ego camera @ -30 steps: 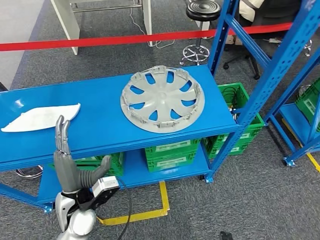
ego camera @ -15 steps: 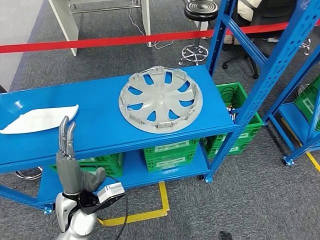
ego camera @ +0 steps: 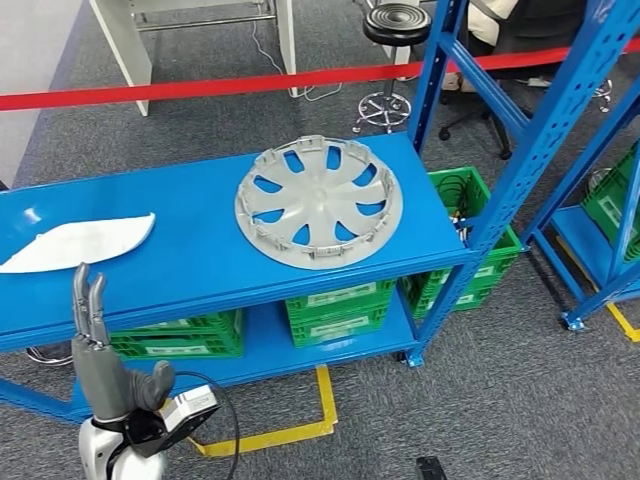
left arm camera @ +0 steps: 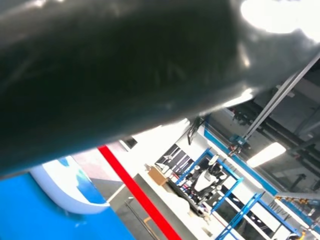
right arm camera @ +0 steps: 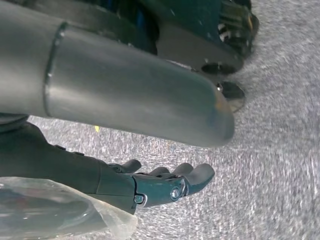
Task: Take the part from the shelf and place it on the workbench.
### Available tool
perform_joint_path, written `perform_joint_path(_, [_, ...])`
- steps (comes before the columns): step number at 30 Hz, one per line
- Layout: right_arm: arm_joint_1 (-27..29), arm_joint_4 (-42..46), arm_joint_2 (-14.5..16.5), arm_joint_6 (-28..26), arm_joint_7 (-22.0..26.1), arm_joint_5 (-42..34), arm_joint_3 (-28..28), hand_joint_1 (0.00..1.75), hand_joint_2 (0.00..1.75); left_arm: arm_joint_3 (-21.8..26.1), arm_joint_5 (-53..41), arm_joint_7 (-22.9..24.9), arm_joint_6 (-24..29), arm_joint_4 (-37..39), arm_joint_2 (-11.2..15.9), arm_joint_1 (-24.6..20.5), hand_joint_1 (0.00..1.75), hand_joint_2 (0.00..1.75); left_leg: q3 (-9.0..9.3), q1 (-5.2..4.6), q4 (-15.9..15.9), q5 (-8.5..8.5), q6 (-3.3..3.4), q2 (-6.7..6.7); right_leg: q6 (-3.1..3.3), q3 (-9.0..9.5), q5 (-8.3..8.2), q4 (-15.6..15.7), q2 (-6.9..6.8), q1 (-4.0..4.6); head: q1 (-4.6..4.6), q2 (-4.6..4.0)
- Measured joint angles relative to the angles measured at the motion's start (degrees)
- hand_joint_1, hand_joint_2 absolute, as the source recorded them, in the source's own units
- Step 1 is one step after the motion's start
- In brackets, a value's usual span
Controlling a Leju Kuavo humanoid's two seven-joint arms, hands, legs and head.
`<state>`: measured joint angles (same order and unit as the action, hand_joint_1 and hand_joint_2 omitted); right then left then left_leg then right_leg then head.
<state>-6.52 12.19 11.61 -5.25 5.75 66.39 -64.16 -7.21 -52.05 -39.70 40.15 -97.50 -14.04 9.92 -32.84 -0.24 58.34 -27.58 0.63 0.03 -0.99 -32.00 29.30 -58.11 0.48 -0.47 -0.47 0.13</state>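
A grey wheel cover (ego camera: 318, 204) lies flat on the top board of the blue shelf (ego camera: 204, 250), right of its middle. A flat white part (ego camera: 75, 241) lies at the board's left end, and its rounded tip (left arm camera: 64, 186) is close in the left wrist view. My left hand (ego camera: 100, 362) is raised in front of the shelf's front edge, below the white part, fingers straight and apart, holding nothing. My right hand (right arm camera: 153, 185) hangs over the grey carpet, fingers stretched out and empty.
Green crates (ego camera: 341, 311) stand on the lower shelf board. Blue uprights (ego camera: 521, 160) rise at the right. A red barrier tape (ego camera: 226, 86) runs behind the shelf, with a stool (ego camera: 389, 25) and a white table leg (ego camera: 121, 45) beyond. Yellow floor tape (ego camera: 326, 400) marks the carpet.
My left hand has dropped down and to the left, still overlapping the shelf's front edge. The view has shifted slightly; the parts lie as before.
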Motion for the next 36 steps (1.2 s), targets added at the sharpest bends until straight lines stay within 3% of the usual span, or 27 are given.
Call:
perform_joint_path(2, [-0.1,0.0,0.0,0.0,-0.3,0.6,0.7,0.0,0.0,0.4,-0.1,0.0,0.0,-0.2,-0.1,0.2,0.0,0.0,0.19,0.25,-0.5,0.26,0.6,0.0,-0.56,-0.77,1.28,-1.6,-0.09,-0.07,0.14,0.0])
perform_joint_path(5, [-0.1,0.0,0.0,-0.1,-0.6,1.0,1.4,0.0,0.0,0.8,-0.1,-0.1,0.0,-0.3,-0.4,0.3,0.0,0.0,0.27,0.38,-0.7,0.34,1.07,0.13,-1.15,-5.42,6.19,-11.4,-0.13,-0.19,0.44,0.0])
perform_joint_path(6, [0.0,0.0,0.0,-0.1,-0.7,1.0,1.5,0.0,0.0,0.9,-0.1,-0.1,0.0,-0.3,-0.4,0.4,0.0,0.0,0.28,0.37,-0.7,0.3,1.11,0.16,-1.31,-6.99,7.12,-14.5,-0.14,-0.22,0.44,0.0])
perform_joint_path(7, [0.1,0.0,0.0,-0.1,-0.8,1.0,1.6,0.0,0.0,0.9,-0.1,-0.1,0.0,-0.3,-0.4,0.4,0.0,0.0,0.31,0.38,-0.6,0.25,1.13,0.16,-1.42,-7.79,7.02,-15.8,-0.16,-0.24,0.46,0.0])
perform_joint_path(8, [0.2,0.0,0.0,-0.1,-0.9,1.1,1.6,0.0,0.0,1.0,-0.1,-0.1,0.0,-0.3,-0.4,0.4,0.0,0.0,0.39,0.4,-0.6,0.18,1.1,0.14,-1.48,-7.6,5.8,-15.1,-0.19,-0.25,0.47,0.0])
perform_joint_path(10, [0.2,0.0,0.0,-0.1,-1.4,1.2,1.8,0.0,0.0,1.0,0.0,-0.1,0.0,-0.3,-0.4,0.3,0.0,0.0,0.62,0.45,-0.5,-0.09,0.82,0.09,-1.44,-4.61,1.64,-8.1,-0.4,-0.3,0.48,0.0])
perform_joint_path(12, [0.2,-0.1,0.1,0.0,-2.1,1.3,2.0,0.0,0.0,1.0,0.0,-0.1,0.0,-0.3,-0.4,0.1,0.0,0.0,0.6,0.22,-0.1,-0.44,0.27,0.06,-1.13,-1.52,-0.48,-1.9,-0.57,-0.23,0.44,0.0])
perform_joint_path(17, [0.6,-0.1,0.3,0.4,-3.3,1.0,2.1,0.0,0.0,0.6,0.6,-0.2,0.0,0.0,-0.2,-1.1,0.0,0.0,0.09,0.15,1.2,-1.42,-0.87,0.11,0.37,-0.51,-0.31,-0.3,-0.38,-0.28,0.1,0.0])
perform_joint_path(19, [0.5,-0.1,0.3,0.7,-2.9,0.8,2.1,0.0,0.0,0.4,0.7,-0.2,0.0,0.1,-0.1,-1.7,0.0,0.0,-2.24,0.3,6.5,-4.17,-1.42,0.09,0.93,-0.27,-0.25,-0.3,-0.42,-0.38,-0.12,0.0])
perform_joint_path(21, [0.5,-0.1,0.3,0.9,-2.2,0.7,2.1,0.0,0.0,0.3,0.6,-0.2,0.0,0.3,0.0,-2.1,0.0,0.0,-5.9,0.41,13.9,-6.93,-1.73,0.09,1.26,-0.07,-0.09,-0.3,-0.42,-0.35,-0.2,0.0])
perform_joint_path(22, [0.5,-0.1,0.3,0.9,-1.8,0.7,2.1,0.0,0.0,0.3,0.6,-0.2,0.0,0.4,0.0,-2.2,0.0,0.0,-7.03,0.44,15.9,-7.07,-1.76,0.09,1.34,0.05,0.0,-0.3,-0.39,-0.34,-0.21,0.0])
perform_joint_path(23, [0.5,-0.1,0.3,0.9,-1.5,0.8,2.1,0.0,0.0,0.3,0.6,-0.2,0.0,0.4,0.0,-2.2,0.0,0.0,-7.28,0.45,15.9,-6.16,-1.7,0.09,1.36,0.2,0.09,-0.3,-0.32,-0.33,-0.21,0.0])
perform_joint_path(25, [0.3,-0.1,0.5,0.9,-1.0,1.0,2.2,0.0,0.0,0.3,1.0,-0.2,0.0,0.5,0.1,-2.3,0.0,0.0,-4.97,0.45,10.1,-1.91,-1.33,0.09,1.28,0.63,0.35,-0.3,-0.11,-0.33,-0.22,0.0])
perform_joint_path(27, [-0.3,-0.1,0.8,0.9,-0.9,1.2,2.3,0.0,0.0,0.3,1.6,-0.2,0.0,0.5,0.2,-2.4,0.0,0.0,-2.07,0.3,3.3,0.67,-0.93,0.1,0.9,0.81,0.66,-0.4,0.09,-0.14,-0.2,0.0])
perform_joint_path(28, [-0.7,-0.1,0.9,0.9,-0.9,1.3,2.4,0.0,0.0,0.3,1.7,-0.2,0.0,0.5,0.2,-2.5,0.0,0.0,-1.38,0.2,1.6,0.89,-0.79,0.09,0.65,0.75,0.74,-0.4,0.13,-0.07,-0.16,0.0])
perform_joint_path(32, [-1.6,-0.2,1.2,1.0,-0.9,1.5,2.5,0.0,0.0,0.2,1.6,-0.2,0.0,0.5,0.3,-2.8,0.0,0.0,-0.87,0.26,0.2,0.67,0.09,-0.02,-0.53,0.35,1.47,-0.8,-0.08,-0.16,-0.06,0.0])
perform_joint_path(34, [-1.9,-0.3,1.3,1.1,-0.8,1.5,2.5,0.0,0.0,0.1,1.3,-0.2,0.0,0.5,0.3,-3.2,0.0,0.0,-0.56,0.48,-0.2,0.71,0.67,0.04,-0.94,-2.14,3.98,-5.6,-0.13,-0.21,0.23,0.0])
perform_joint_path(36, [-2.0,-0.3,1.3,1.2,-0.9,1.6,2.5,0.0,0.0,0.0,1.0,-0.2,0.0,0.5,0.2,-3.4,0.0,0.0,-0.51,0.43,-0.2,0.54,1.01,0.07,-1.17,-6.4,6.95,-13.2,-0.16,-0.22,0.43,0.0])
